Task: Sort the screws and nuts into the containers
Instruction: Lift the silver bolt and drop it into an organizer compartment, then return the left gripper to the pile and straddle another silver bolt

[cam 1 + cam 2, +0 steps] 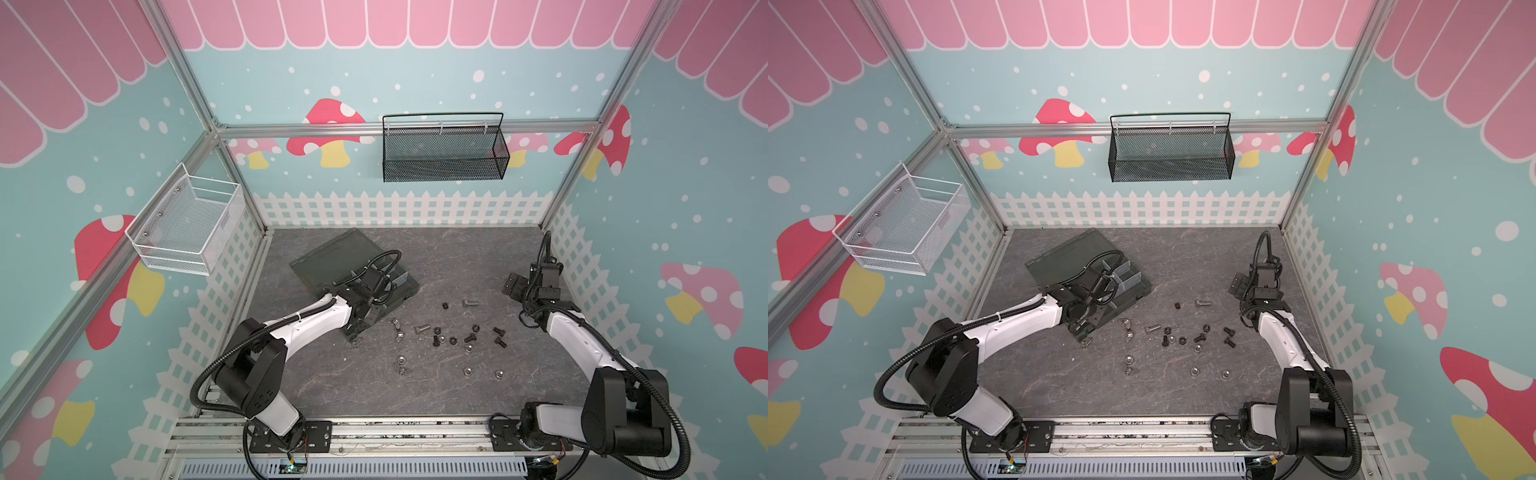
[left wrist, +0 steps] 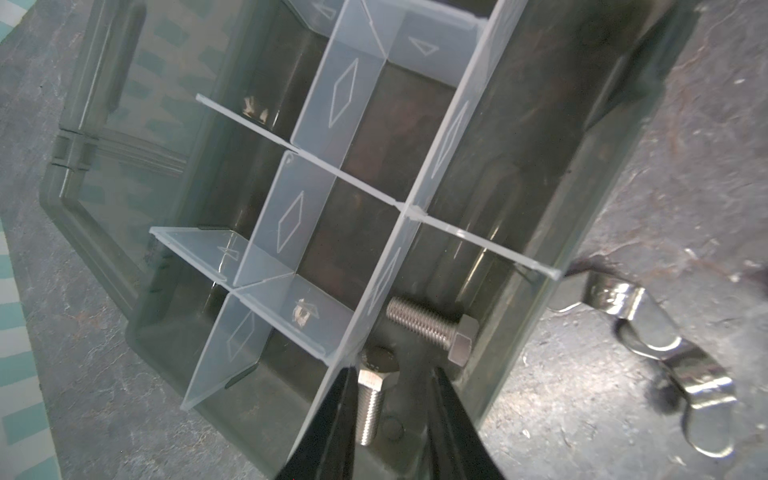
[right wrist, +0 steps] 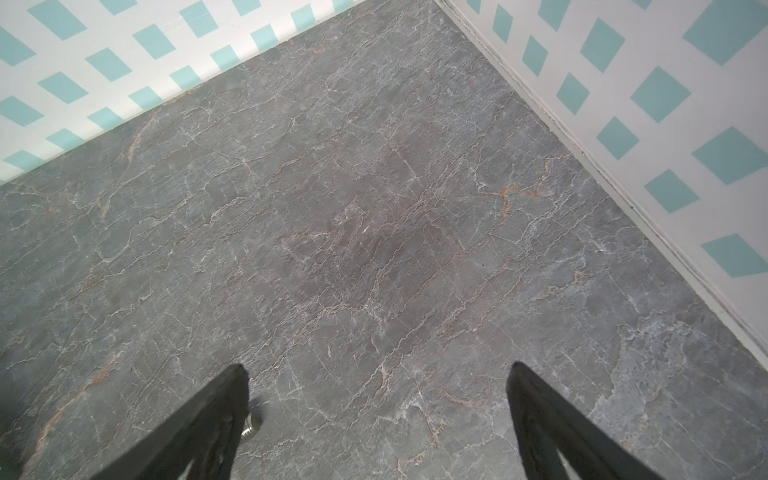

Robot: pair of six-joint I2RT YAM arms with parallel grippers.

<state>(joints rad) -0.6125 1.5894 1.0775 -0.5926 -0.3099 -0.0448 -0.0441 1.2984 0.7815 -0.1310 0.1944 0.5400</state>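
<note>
Seen from above, two white-and-black robot arms extend from a metal rail at the near edge of a grey stone-patterned table (image 1: 332, 386). Nearest the rail, a few silver nuts (image 1: 468, 371) lie loose. Just beyond them, black and silver screws (image 1: 435, 340) and more nuts are scattered across the middle of the table. Two silver winged nuts (image 1: 400, 335) lie at the scatter's left end, just beside the dark organiser box (image 1: 1136, 286). The left gripper (image 2: 392, 376) hangs inside a compartment (image 2: 478, 282) at the box's near end. Its jaws are parted wider than the silver screw (image 2: 369, 401) lying between them, so nothing is pinched. A second silver screw (image 2: 432, 328) lies in the same compartment. The pale dividers (image 2: 320, 120) carry outlined diamond and triangle marks. The box's flat lid (image 1: 332, 257) lies open on the far side. Well to the right, the right gripper (image 3: 377, 369) hovers over bare table near the right wall, jaws spread wide and holding nothing. A small silver threaded piece (image 3: 250, 427) shows just beside one finger. Farther back, a white wire basket (image 1: 187, 224) hangs on the left wall and a black mesh basket (image 1: 444, 153) on the back wall.
</note>
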